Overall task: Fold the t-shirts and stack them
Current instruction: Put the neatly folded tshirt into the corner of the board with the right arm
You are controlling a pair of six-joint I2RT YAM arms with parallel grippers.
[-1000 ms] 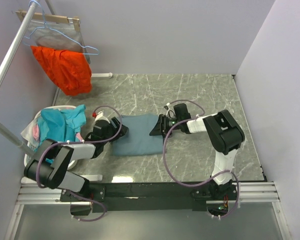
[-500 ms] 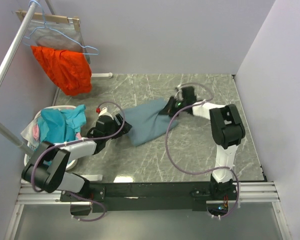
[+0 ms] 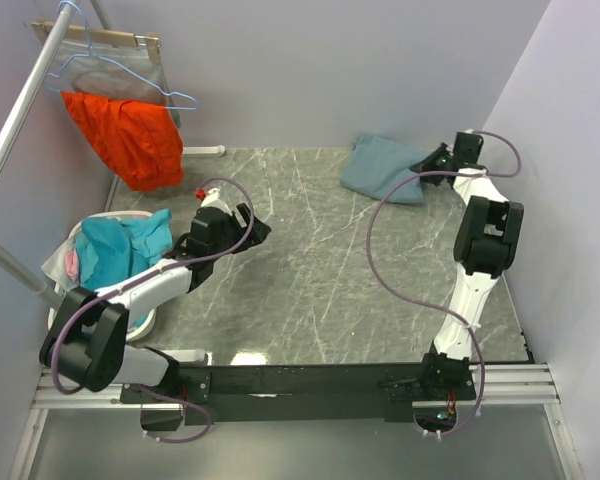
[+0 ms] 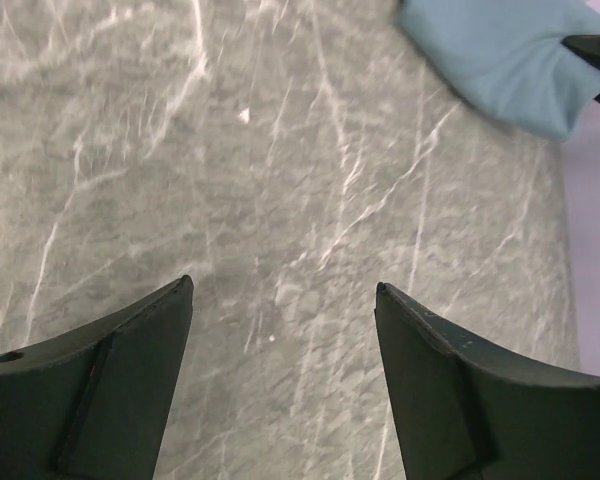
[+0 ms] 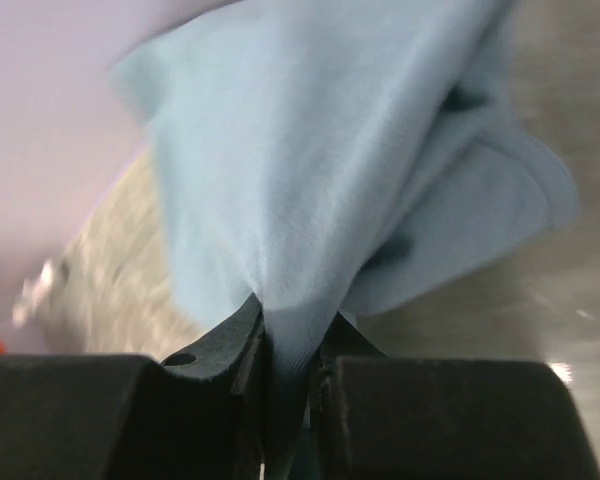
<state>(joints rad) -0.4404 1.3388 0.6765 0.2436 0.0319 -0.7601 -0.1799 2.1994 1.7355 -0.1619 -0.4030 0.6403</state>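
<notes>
Now the right end effector is clamped on an edge of the soft slate-blue cloth t-shirt, which sits bunched at the far right corner of the grey marbled worktop. The left end effector hovers over bare worktop, jaws spread, holding nothing.

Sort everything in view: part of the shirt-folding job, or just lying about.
Job: slate-blue t-shirt; right gripper, pinching its cloth; left gripper, open and empty.
Lying about: orange garment; clothes rail; teal clothes in the basket, possibly later shirts.
</notes>
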